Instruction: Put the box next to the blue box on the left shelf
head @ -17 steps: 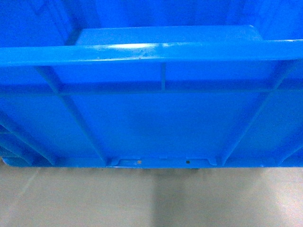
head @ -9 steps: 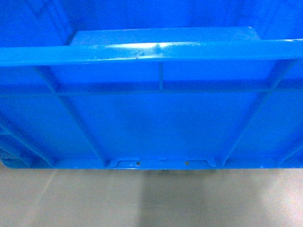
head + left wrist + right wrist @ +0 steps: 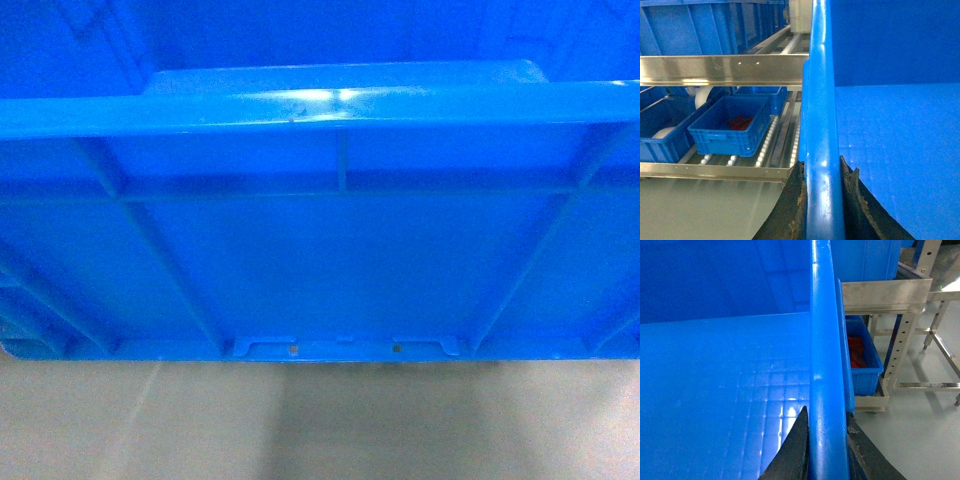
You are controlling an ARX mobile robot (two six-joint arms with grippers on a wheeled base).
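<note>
The box [image 3: 330, 260], a large bright-blue open-top crate, fills the head view with its ribbed near wall, thick rim and small bottom tab [image 3: 345, 347]. My left gripper [image 3: 822, 165] is shut on the box's left rim [image 3: 821, 100], with a black finger [image 3: 792, 205] on each side. My right gripper [image 3: 826, 412] is shut on the right rim [image 3: 824, 330] the same way. The left shelf [image 3: 771, 137], a metal-railed roller rack, lies left of the box in the left wrist view. On it sits a smaller blue box [image 3: 730, 127] with something red inside.
A steel rail [image 3: 720, 70] of an upper rack level carries more blue crates [image 3: 695, 27]. To the right stands a metal frame [image 3: 905, 330] with a small blue bin [image 3: 862, 360] holding red items. Grey floor [image 3: 320, 420] shows below the box.
The box has shifted a little in the head view: its rim sits slightly higher and its bottom tab slightly lower. Both grippers keep their hold.
</note>
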